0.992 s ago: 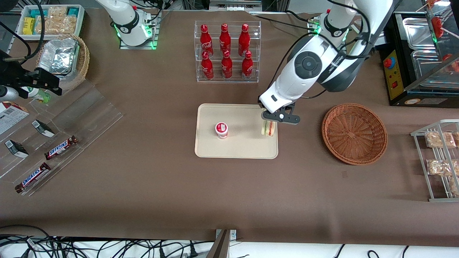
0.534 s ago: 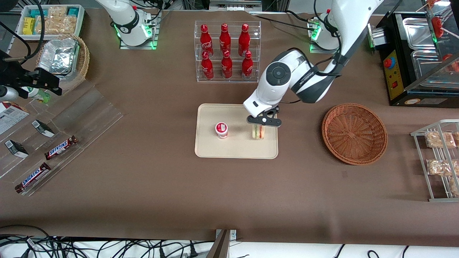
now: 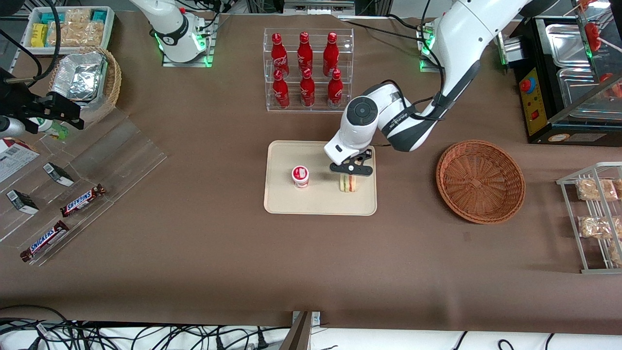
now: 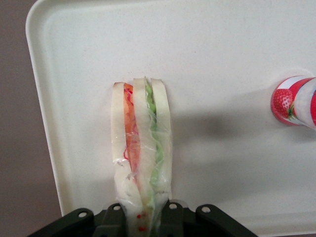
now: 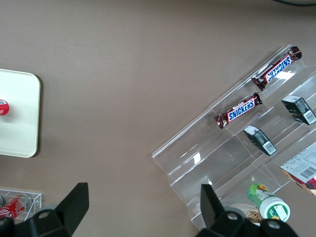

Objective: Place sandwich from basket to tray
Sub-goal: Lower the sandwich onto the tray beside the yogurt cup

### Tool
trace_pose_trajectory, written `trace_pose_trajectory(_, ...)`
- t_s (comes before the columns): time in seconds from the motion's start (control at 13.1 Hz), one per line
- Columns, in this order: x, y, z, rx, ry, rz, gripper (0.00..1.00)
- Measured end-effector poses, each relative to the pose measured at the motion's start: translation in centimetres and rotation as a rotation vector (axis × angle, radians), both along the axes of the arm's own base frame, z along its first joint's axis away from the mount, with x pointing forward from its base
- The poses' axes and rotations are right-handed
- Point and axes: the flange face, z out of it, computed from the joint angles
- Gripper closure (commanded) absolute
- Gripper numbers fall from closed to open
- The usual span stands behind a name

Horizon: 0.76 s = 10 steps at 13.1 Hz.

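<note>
Since a second ago your gripper (image 3: 351, 171) has carried the sandwich (image 3: 347, 183) inward over the tray (image 3: 318, 204) and lower. It remains clamped on the wedge's top edge, and the sandwich sticks out level from it, long axis roughly horizontal, seemingly at or just above the tray floor. Only the strawberry cup (image 3: 300, 176) stands near, beside your fingers toward the parked arm; the basket (image 3: 480, 181) lies well apart.
</note>
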Motion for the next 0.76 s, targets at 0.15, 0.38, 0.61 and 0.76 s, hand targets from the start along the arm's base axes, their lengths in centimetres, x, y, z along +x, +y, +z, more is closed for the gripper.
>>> trace_pose_trajectory(0.15,-0.13,-0.18,-0.17,0.003,-0.002,0.006,0.59)
trace_pose_trajectory(0.38,-0.07,-0.16,-0.15,0.012,-0.017,-0.005,0.40)
trace_pose_trajectory(0.61,0.20,-0.08,0.02,0.014,-0.026,-0.007,0.14)
trace_pose_trajectory(0.76,0.75,0.01,0.63,0.009,-0.037,0.001,0.08)
